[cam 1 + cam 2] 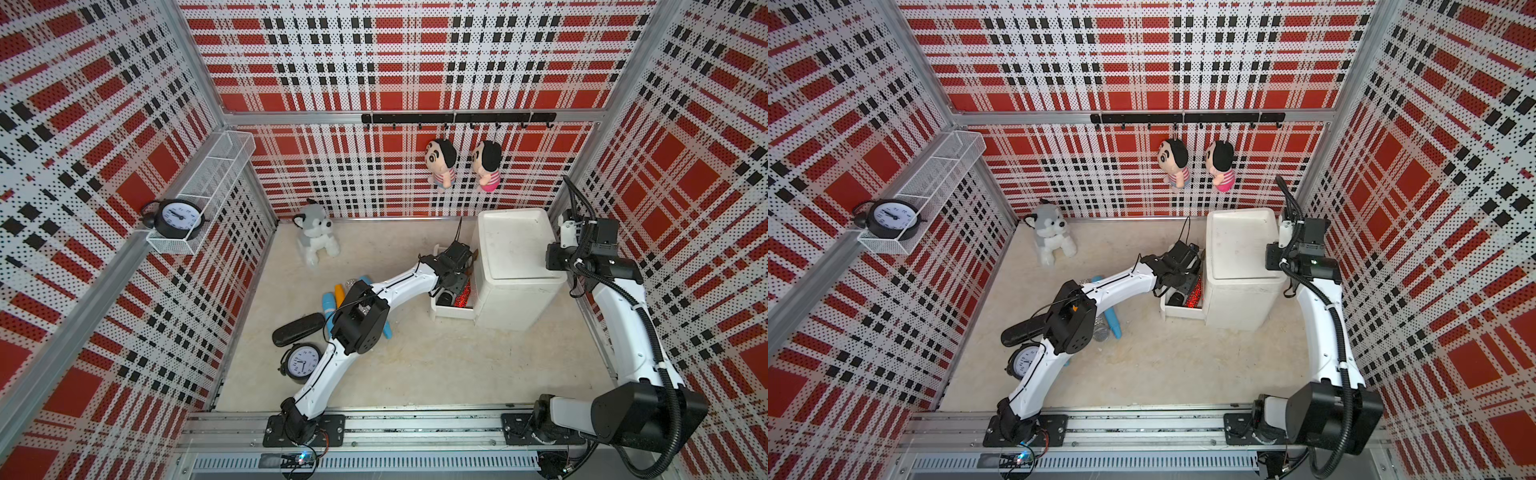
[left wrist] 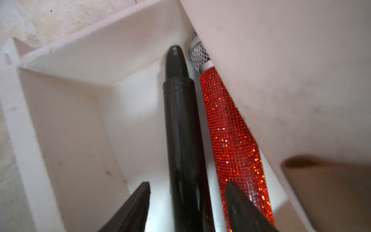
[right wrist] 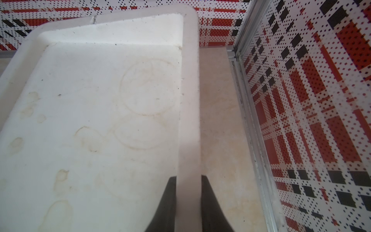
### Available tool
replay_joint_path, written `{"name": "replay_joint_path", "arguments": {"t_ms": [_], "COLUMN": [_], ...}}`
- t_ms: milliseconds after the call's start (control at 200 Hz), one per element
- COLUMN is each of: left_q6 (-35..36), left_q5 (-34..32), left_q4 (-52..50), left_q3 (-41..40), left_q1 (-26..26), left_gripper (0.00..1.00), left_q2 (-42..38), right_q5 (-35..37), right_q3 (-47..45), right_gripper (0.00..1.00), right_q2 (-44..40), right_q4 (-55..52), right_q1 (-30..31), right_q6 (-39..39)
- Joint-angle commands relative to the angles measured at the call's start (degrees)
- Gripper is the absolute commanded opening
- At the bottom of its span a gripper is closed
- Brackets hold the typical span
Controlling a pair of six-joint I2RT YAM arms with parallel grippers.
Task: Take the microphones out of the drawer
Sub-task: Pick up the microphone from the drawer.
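The black microphone [image 2: 180, 120] lies in the open drawer [image 2: 80, 60] beside a red microphone [image 2: 226, 124], long axis running straight ahead of the left hand [image 2: 187, 183], whose unclenched fingers [image 2: 136, 204] straddle its handle without contact; the right hand [image 3: 188, 178] is clenched on the cabinet rim [image 3: 189, 100].

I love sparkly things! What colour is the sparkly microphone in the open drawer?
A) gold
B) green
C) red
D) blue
C: the sparkly microphone, lying beside the black microphone in the open drawer, is covered in red glitter and has a silver mesh head.
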Motion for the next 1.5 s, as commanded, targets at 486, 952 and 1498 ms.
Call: {"name": "replay_joint_path", "arguments": {"t_ms": [486, 952, 1498], "left_q6": [-6.5, -4.3, -6.6], "left_q5": [4.3, 1.2, -1.3], "left_q4": [1.7, 1.1, -1.6], "left_q3": [-4.2, -7.2, -6.9], "left_q1": [1.5, 1.9, 3.7], "left_gripper": [0.49, 0.57, 0.39], "left_q2": [2.6, 2.0, 3.1], "right_q5": [-0.6, -0.9, -0.9], "right_q3": [0.3, 0.7, 1.3], "right_gripper": [0.0, 0.0, 0.0], "right_q2": [-3.2, -3.1, -2.8], "right_q4": [4.7, 4.5, 4.1], "right_q1": [0.0, 0.0, 0.0], "right_q6": [-1.5, -1.5, -1.4]}}
